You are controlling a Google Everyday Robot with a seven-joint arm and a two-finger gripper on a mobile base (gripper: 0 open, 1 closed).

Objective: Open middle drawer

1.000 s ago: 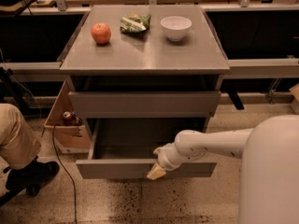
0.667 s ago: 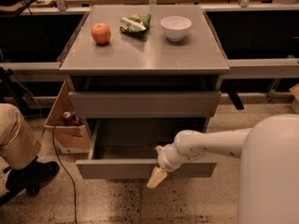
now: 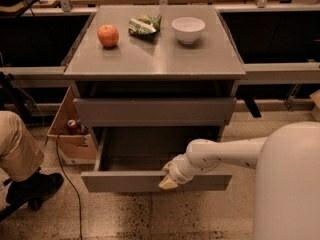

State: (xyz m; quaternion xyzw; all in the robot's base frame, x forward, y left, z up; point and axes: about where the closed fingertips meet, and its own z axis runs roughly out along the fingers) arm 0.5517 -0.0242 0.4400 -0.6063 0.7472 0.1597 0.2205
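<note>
The middle drawer [image 3: 150, 181] is pulled far out of the grey cabinet, and its bare grey inside [image 3: 150, 151] shows. Its flat front faces me near the floor. The taller top drawer [image 3: 155, 111] above it sits nearly closed. The lowest drawer is hidden. My gripper [image 3: 168, 182] is at the end of the white arm [image 3: 220, 154] that reaches in from the right. It rests at the top edge of the open drawer's front, a little right of its middle.
On the cabinet top [image 3: 155, 59] are a red apple [image 3: 108, 35], a green snack bag [image 3: 143, 25] and a white bowl [image 3: 188, 29]. A cardboard box with a can [image 3: 72, 134] stands left of the cabinet. A person's leg and shoe [image 3: 22, 169] are at far left. My white body [image 3: 290, 184] fills the lower right.
The gripper dipped slightly down the drawer front and is now back up at its top edge. The drawer stays open as before.
</note>
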